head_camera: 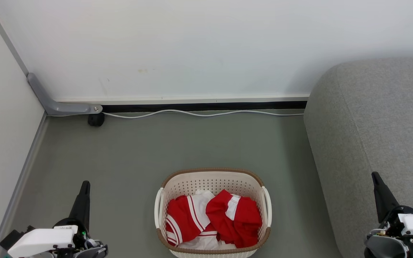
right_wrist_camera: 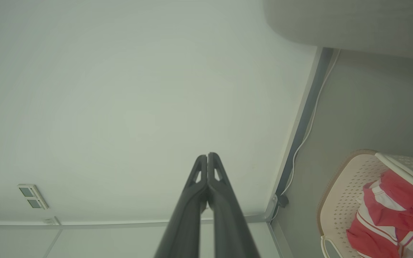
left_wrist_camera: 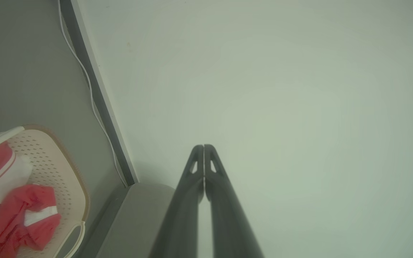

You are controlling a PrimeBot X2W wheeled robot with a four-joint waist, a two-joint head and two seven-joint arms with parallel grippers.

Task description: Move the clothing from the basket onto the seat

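Clothing (head_camera: 235, 220) in basket (head_camera: 212, 170) on floor (head_camera: 138, 154), btwn L claw (head_camera: 84, 186) & R claw (head_camera: 375, 178); both pinched closed, empty.

My head camera looks forward and down from high over the floor (head_camera: 120, 161), taking in the basket (head_camera: 210, 182) low at centre, the seat (head_camera: 371, 125) at right and the wall (head_camera: 192, 46) ahead. My 2 wrist cameras face mostly that same wall, and each catches the basket and the seat at its edge, so all 3 views share them.
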